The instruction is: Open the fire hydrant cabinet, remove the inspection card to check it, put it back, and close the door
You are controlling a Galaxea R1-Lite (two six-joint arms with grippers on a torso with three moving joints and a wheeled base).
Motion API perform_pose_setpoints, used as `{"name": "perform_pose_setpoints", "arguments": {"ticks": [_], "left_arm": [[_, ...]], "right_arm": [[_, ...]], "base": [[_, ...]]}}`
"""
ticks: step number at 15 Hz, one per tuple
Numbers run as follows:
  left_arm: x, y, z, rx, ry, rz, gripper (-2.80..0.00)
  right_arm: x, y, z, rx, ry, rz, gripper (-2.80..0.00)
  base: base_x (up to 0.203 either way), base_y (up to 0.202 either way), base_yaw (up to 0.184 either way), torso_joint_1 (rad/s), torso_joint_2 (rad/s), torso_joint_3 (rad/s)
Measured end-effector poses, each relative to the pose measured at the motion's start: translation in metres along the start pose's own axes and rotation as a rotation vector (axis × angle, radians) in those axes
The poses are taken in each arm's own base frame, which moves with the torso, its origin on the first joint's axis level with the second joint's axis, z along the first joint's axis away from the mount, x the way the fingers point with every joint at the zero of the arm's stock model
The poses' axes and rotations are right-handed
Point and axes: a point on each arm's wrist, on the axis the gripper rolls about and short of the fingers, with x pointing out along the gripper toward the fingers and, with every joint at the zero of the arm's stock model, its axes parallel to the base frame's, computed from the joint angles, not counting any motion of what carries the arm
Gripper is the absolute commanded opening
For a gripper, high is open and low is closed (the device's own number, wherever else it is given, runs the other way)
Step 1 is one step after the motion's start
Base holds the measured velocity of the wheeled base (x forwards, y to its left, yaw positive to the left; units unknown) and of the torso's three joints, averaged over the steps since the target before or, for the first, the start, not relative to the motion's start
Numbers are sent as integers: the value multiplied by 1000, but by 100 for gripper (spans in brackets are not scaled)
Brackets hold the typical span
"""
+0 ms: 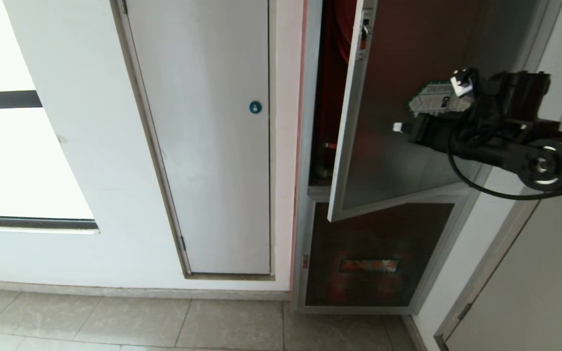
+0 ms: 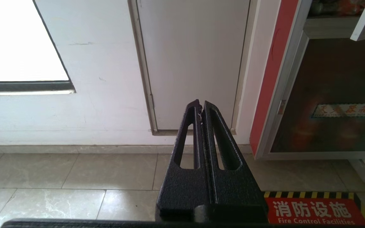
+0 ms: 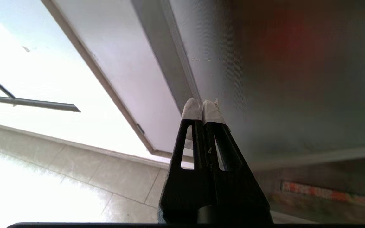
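Observation:
The fire hydrant cabinet [image 1: 309, 146] stands at the right of the wall, and red interior shows in the gap at its left side. Its door [image 1: 383, 170], dark tinted glass in a silver frame, hangs partly open with its free edge swung out toward me. My right gripper [image 1: 399, 127] is shut and empty in front of the glass. In the right wrist view its white-taped fingertips [image 3: 192, 109] lie close to the door [image 3: 280, 79] beside the frame edge; contact cannot be told. The inspection card is hidden. My left gripper [image 2: 201, 104] is shut and empty, pointing forward toward the wall.
A white panel door with a blue round lock [image 1: 255, 107] is left of the cabinet. Below the open door sits a smaller glass panel with a red label [image 1: 369, 265]. A red floor sign [image 2: 312, 210] lies on the tiles. Another grey door [image 1: 544, 273] stands at the far right.

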Motion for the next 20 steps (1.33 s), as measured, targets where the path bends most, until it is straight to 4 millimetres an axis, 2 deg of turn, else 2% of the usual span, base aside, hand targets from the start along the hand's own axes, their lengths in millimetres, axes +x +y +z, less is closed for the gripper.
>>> {"name": "perform_pose_setpoints", "arguments": {"ticks": [9,14,17,20], "left_arm": [[0,0,0,0,0,0,-280],[0,0,0,0,0,0,-280],[0,0,0,0,0,0,-280],[0,0,0,0,0,0,-280]], "right_arm": [[-201,55,-19,-164,-214,-47,-280],[-303,75,-51,-181,-302,-148,-280],[-344,75,-82,-198,-270,-342,-280],[-365,71,-107,-197,-253,-512,-280]], "base": [[0,0,0,0,0,0],[0,0,0,0,0,0],[0,0,0,0,0,0],[0,0,0,0,0,0]]}}
